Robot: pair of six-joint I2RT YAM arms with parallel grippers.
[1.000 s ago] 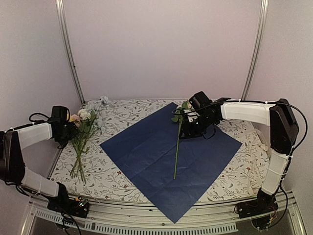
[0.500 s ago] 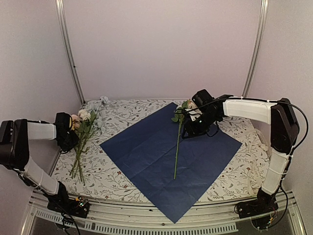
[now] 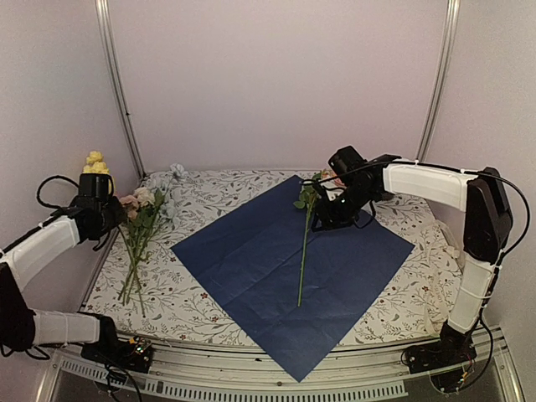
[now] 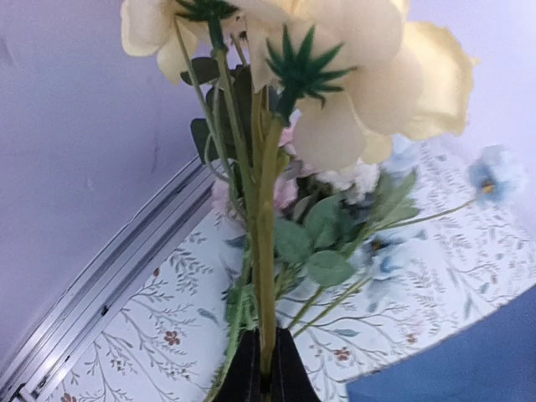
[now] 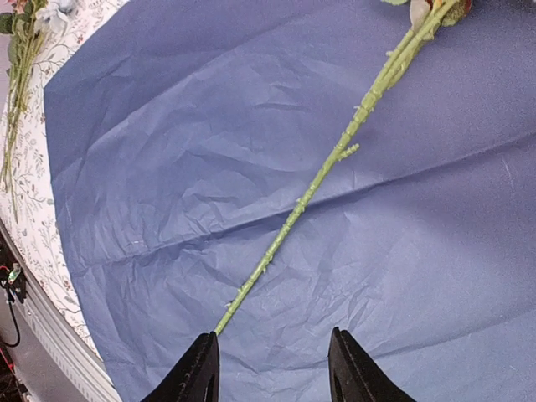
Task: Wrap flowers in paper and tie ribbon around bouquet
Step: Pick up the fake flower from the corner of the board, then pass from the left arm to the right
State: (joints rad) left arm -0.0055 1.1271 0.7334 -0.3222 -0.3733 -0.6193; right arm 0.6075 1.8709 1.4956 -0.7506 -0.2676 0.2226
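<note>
The left gripper is clamped tight on a yellow flower, held up at the far left above the bunch lying on the cloth. The right gripper hangs half open and empty over the navy paper, where a lone flower lies near the middle.

My left gripper pinched shut on a green stem, cream-yellow blooms upright above; other flowers lying behind on the tablecloth; navy paper, corner lower right
</note>
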